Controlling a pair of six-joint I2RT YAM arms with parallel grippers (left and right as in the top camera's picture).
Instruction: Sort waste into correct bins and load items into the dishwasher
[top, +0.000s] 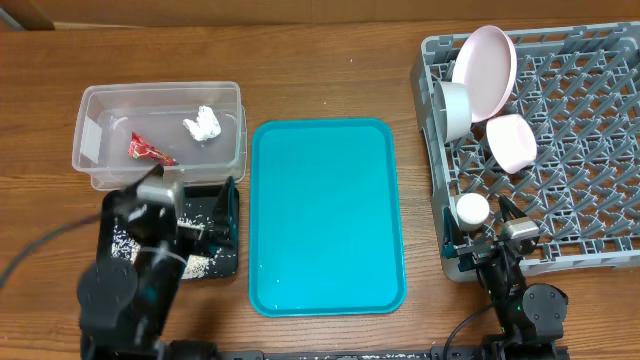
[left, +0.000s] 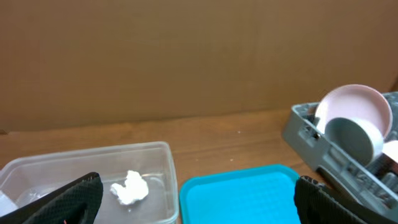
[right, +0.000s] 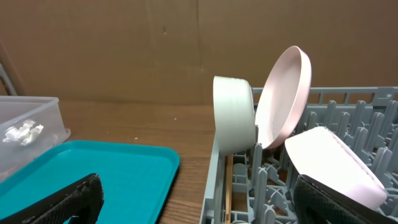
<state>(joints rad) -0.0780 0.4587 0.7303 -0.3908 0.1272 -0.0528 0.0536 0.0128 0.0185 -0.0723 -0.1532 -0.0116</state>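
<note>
The clear tub (top: 100, 120) holds the red wrapper (top: 150, 150) and the white tissue wad (top: 203, 124). White rice (top: 126, 241) lies in the black tray (top: 224, 262), under my left gripper (top: 180, 205). That gripper is open and holds nothing. In the grey dish rack (top: 590, 120) stand the pink plate (top: 487, 68), the greyish bowl (top: 455, 108), the pink bowl (top: 512, 142) and the white cup (top: 472, 209). A chopstick (right: 228, 186) lies along the rack's left wall. My right gripper (top: 482, 230) is open over the rack's near left corner, beside the cup.
A large teal serving tray (top: 325, 215) lies bare between the bins and the rack. Brown cardboard closes off the far side of the wooden table (top: 330, 70). Both arm bases stand at the near edge.
</note>
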